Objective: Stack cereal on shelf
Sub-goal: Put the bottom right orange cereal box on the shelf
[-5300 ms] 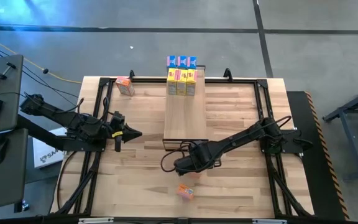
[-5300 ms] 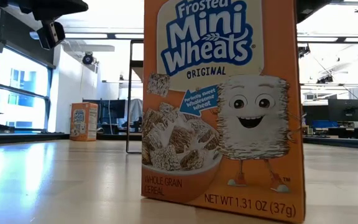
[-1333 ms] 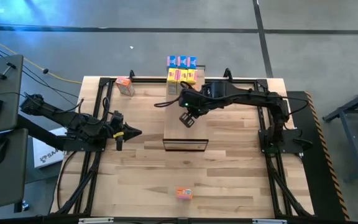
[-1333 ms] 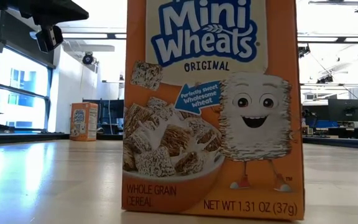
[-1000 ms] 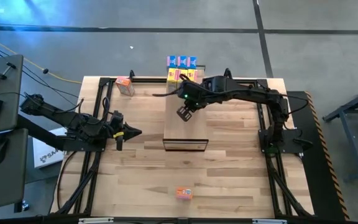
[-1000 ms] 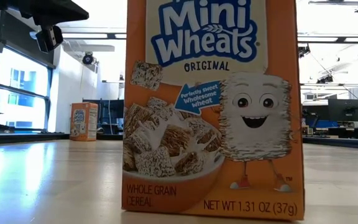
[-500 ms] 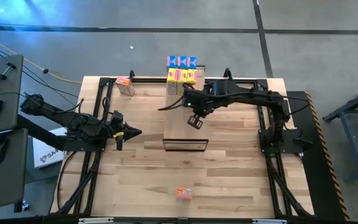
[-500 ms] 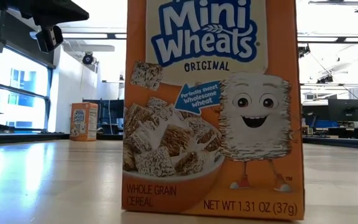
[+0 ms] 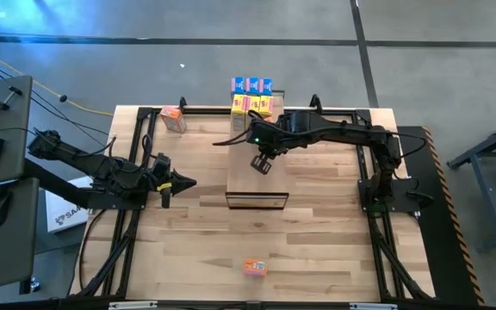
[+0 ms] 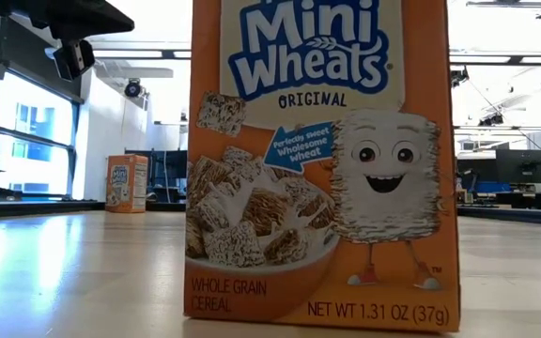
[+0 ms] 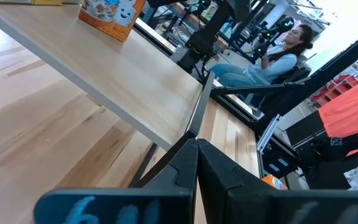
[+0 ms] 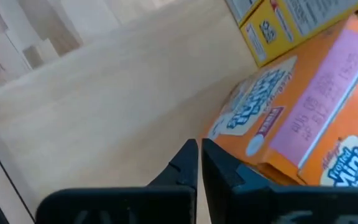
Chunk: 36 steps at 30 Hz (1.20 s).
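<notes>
Right gripper [image 9: 262,164] hung over the shelf [image 9: 257,176], jaws pressed together, holding nothing, near the cereal [image 9: 252,113] at its far end. Left gripper [image 9: 189,182] sat closed, empty, by the surface's left edge.

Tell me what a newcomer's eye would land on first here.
In the low view, an orange Mini-Wheats box standing close to the camera fills most of the picture. From above, the eye goes to the cluster of blue and yellow cereal boxes at the far end of the shelf, with the right gripper over the shelf just in front of them, jaws shut. The left gripper waits at the table's left side.
</notes>
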Each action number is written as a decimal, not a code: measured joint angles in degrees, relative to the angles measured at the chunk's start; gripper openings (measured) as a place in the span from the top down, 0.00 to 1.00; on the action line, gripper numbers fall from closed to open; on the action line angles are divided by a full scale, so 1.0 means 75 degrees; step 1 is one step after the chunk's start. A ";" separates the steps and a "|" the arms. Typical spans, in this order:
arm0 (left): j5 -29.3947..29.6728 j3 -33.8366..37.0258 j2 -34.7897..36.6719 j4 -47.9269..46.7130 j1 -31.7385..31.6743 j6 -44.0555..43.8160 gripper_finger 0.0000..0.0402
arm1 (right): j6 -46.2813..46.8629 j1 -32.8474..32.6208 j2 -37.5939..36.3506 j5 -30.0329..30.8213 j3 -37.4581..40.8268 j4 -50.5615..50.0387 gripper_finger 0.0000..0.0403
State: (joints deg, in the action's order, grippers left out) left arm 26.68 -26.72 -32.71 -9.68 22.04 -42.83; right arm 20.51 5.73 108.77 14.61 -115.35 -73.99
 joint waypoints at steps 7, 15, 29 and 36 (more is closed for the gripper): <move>0.0004 0.0000 0.0000 -0.0002 0.0000 -0.0001 1.00 | -0.0301 -0.0014 -0.0012 -0.0724 -0.0626 -0.0714 1.00; 0.0012 0.0000 0.0000 -0.0044 0.0001 -0.0003 1.00 | -0.0454 -0.0041 0.0017 -0.0159 -0.0494 -0.0964 1.00; 0.0124 0.0000 -0.0002 -0.0112 0.0000 -0.0072 1.00 | -0.0625 0.0361 0.0015 0.0198 -0.0490 -0.0510 1.00; 0.0146 -0.0205 -0.0003 -0.0391 -0.0145 -0.0404 1.00 | -0.0715 0.0215 -0.0032 -0.0082 -0.0840 -0.0481 1.00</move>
State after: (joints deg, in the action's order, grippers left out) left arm 27.77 -28.26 -32.73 -12.61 20.95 -45.86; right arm 15.14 7.34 108.53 13.99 -121.65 -77.60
